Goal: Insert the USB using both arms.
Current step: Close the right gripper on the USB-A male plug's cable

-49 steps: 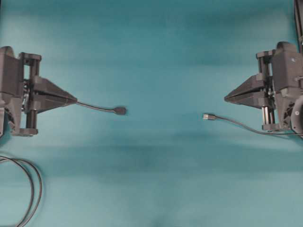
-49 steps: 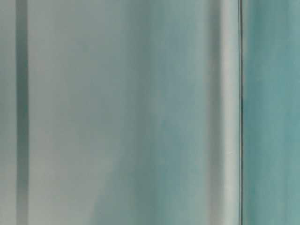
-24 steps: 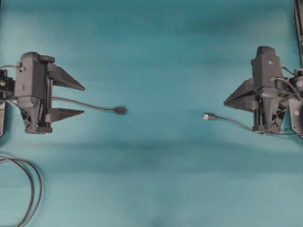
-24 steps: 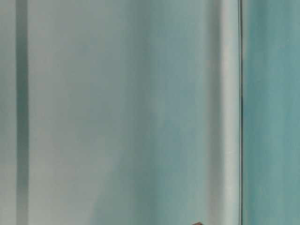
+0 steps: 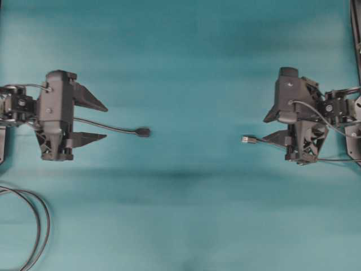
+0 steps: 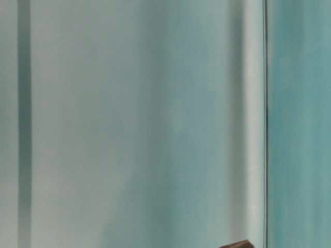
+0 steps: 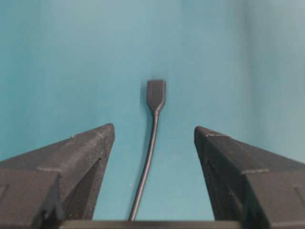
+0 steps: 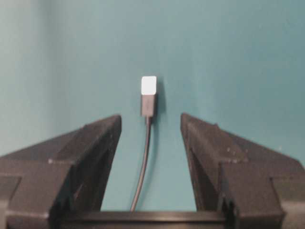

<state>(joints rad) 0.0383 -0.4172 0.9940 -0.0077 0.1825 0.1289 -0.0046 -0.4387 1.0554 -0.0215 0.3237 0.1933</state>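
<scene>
1. The left tool (image 5: 105, 121) has its two pointed fingers spread wide apart; nothing is clamped between them.
2. A thin dark cable runs out between those fingers, and its black socket end (image 5: 144, 132) lies on the teal desk (image 5: 186, 214) a little ahead of the tips, touching neither finger.
3. From the left wrist view the socket end (image 7: 156, 94) sits ahead of the tool, almost centred in the gap between the fingers.
4. The right tool (image 5: 266, 127) also has its fingers apart, though less widely, and grips nothing.
5. The USB (image 5: 248, 139) lies flat on the desk just ahead of the right tool's tips, its silvery tip pointing away from that tool, toward the socket end.
6. In the right wrist view the USB (image 8: 148, 94) lies centred ahead of the gap, its cable trailing back between the fingers.
7. The USB and the socket end are well apart.
8. A looped black cable (image 5: 38, 226) lies behind and to one side of the left tool.
</scene>
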